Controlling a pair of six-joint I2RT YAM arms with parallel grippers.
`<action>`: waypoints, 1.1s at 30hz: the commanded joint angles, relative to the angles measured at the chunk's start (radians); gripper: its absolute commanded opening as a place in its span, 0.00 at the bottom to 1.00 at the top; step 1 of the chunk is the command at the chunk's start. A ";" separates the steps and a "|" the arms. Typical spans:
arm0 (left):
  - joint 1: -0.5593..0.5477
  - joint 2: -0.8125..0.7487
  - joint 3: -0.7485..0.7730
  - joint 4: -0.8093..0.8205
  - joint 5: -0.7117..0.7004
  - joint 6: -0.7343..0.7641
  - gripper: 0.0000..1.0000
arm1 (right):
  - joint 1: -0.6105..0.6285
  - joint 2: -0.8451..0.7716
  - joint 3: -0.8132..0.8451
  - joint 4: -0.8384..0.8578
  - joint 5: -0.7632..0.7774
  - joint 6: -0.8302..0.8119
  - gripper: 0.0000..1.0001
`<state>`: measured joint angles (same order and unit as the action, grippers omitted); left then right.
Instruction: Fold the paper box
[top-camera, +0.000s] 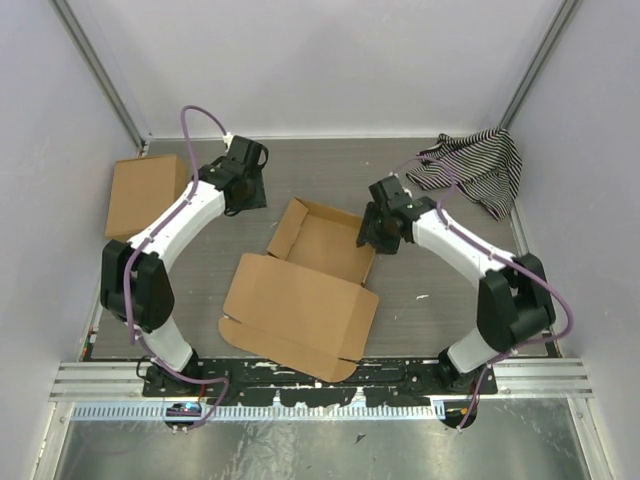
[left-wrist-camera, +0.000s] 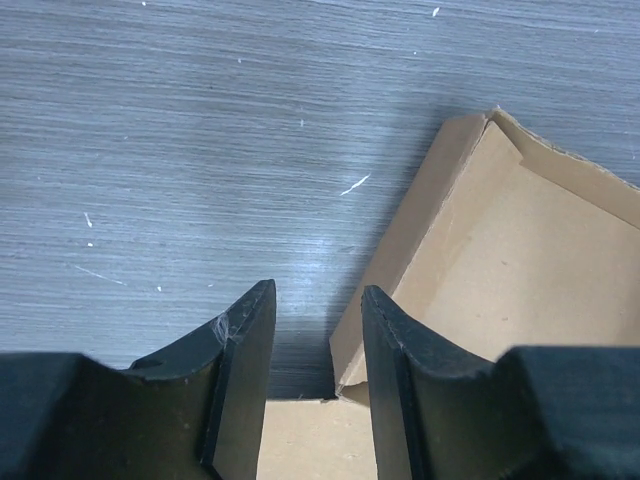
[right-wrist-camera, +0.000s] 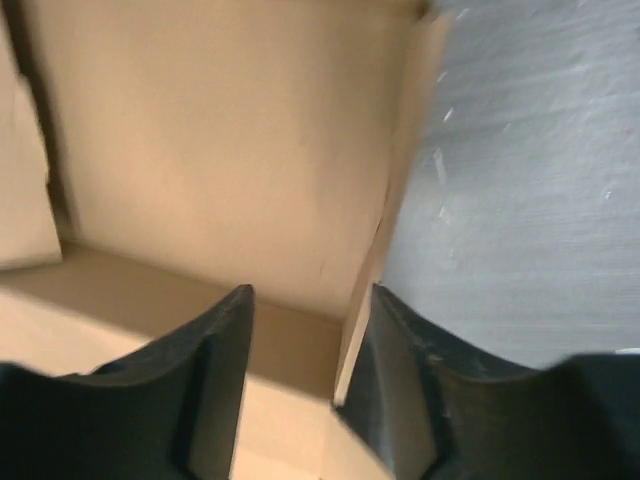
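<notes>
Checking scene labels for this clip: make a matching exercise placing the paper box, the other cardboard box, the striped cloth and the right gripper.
1 paper box
2 other cardboard box
3 striped cloth
4 right gripper

A far right corner
B far left corner
C at the paper box's right wall
D centre, lid panel lying open

Pairs: 1-D, 2-B, 3-A, 4-C

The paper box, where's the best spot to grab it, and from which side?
Take the paper box by its upright right wall, coming from above. That thin standing edge fits between the jaws, while the big lid flap lies flat. The right claw hangs open right over that wall.
</notes>
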<state>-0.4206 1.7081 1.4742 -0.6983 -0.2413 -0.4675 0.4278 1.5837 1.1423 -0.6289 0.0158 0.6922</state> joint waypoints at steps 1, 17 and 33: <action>0.003 -0.052 0.017 -0.013 -0.019 0.047 0.47 | 0.088 -0.163 0.029 -0.074 0.086 -0.022 0.61; 0.003 -0.406 -0.264 0.028 0.024 0.068 0.47 | 0.074 0.392 0.622 0.081 -0.110 -0.748 0.68; 0.003 -0.586 -0.410 0.009 -0.006 0.051 0.47 | 0.098 0.604 0.695 0.028 -0.028 -0.745 0.64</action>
<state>-0.4206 1.1450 1.0752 -0.6964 -0.2398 -0.4168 0.5220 2.1674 1.8244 -0.6075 -0.0433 -0.0769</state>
